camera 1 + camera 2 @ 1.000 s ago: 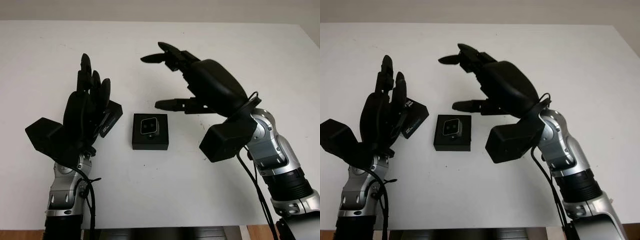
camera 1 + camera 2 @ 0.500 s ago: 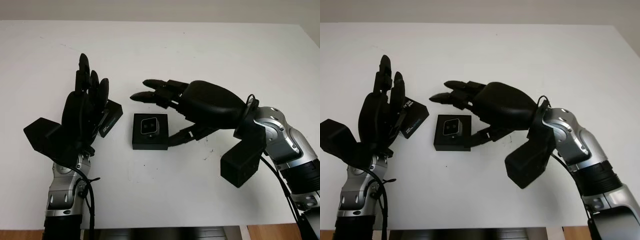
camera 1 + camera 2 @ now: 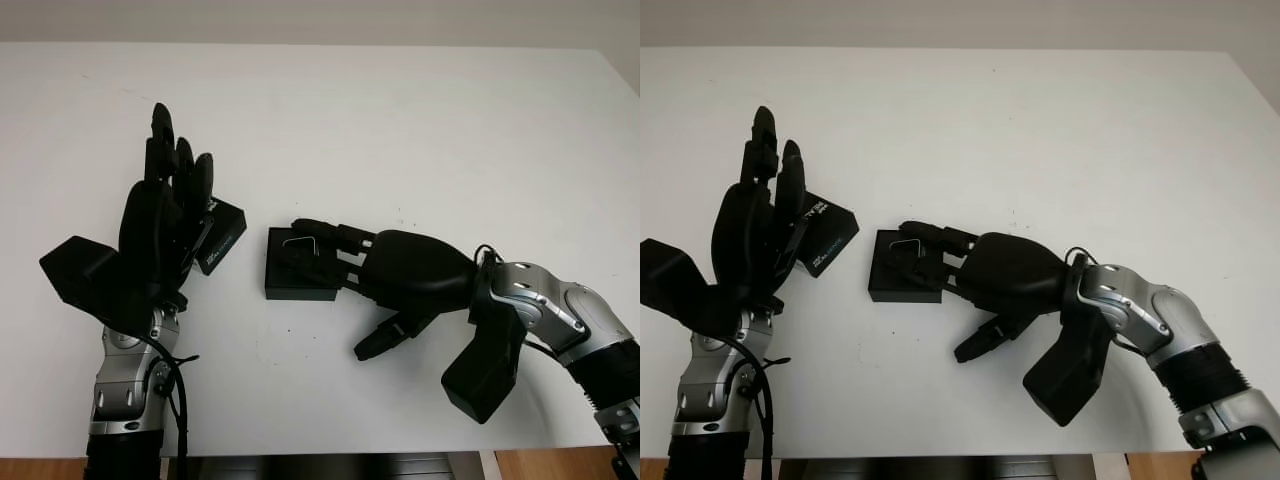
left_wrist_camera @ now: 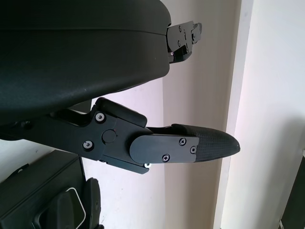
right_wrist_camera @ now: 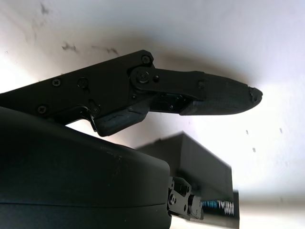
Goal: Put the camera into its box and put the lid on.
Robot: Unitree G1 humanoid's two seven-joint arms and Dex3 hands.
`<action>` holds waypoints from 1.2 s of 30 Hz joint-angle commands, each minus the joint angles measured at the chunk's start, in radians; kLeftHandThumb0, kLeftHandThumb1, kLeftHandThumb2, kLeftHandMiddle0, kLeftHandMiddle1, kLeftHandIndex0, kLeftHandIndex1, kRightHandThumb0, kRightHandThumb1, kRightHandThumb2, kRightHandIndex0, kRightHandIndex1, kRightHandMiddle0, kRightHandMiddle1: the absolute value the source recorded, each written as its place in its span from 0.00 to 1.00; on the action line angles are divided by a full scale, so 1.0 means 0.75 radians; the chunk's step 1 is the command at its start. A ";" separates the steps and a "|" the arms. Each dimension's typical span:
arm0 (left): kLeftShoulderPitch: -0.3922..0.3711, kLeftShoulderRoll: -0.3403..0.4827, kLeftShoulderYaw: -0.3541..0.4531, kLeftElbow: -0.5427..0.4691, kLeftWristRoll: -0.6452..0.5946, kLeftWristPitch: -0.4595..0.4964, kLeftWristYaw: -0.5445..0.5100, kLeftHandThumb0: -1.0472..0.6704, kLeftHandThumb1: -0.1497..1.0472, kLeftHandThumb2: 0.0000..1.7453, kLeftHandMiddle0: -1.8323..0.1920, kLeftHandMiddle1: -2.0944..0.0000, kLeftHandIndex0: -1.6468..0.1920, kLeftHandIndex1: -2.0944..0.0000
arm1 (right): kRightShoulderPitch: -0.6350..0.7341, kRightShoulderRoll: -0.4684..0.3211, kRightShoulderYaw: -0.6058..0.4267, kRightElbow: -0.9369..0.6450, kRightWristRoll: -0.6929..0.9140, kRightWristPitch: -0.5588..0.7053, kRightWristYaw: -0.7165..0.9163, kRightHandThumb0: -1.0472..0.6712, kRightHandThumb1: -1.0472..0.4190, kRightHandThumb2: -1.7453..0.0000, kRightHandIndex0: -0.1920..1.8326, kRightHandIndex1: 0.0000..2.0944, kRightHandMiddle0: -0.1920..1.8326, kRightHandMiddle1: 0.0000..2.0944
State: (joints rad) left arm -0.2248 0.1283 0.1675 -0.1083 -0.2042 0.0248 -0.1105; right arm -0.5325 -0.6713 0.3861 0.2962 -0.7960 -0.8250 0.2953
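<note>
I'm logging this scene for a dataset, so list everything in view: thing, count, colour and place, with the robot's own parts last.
Box: one, black, open, near the middle of the table, partly under the right hand's fingers.
Camera: one, dark with a light outline, lying in the box, mostly covered by the right hand.
Lid: one, black with white lettering, on the table beside the box, next to the left hand.
Table: one, white, bearing everything.
Left hand: one, black, open, raised upright by the lid, holding nothing.
Right hand: one, black, reaching low across the table, fingers over the box and camera; they grip nothing.
</note>
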 commanded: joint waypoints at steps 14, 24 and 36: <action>0.008 0.015 0.025 -0.032 -0.035 -0.001 -0.011 0.18 1.00 0.20 1.00 1.00 1.00 1.00 | 0.095 -0.047 0.118 0.034 -0.122 0.118 0.035 0.06 0.00 0.65 0.00 0.00 0.01 0.01; 0.003 0.039 0.029 -0.044 -0.005 -0.009 0.003 0.19 1.00 0.23 1.00 1.00 1.00 1.00 | 0.012 0.031 -0.042 0.005 0.145 0.166 -0.104 0.09 0.00 0.68 0.00 0.00 0.00 0.00; -0.063 0.155 0.094 -0.044 -0.001 0.025 -0.013 0.16 1.00 0.26 1.00 1.00 1.00 1.00 | -0.079 0.150 -0.264 -0.124 0.444 0.313 -0.145 0.11 0.00 0.64 0.00 0.00 0.00 0.00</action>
State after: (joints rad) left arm -0.2531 0.2285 0.2271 -0.1248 -0.2043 0.0401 -0.1157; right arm -0.5814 -0.5668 0.2061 0.2232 -0.4787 -0.6016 0.1912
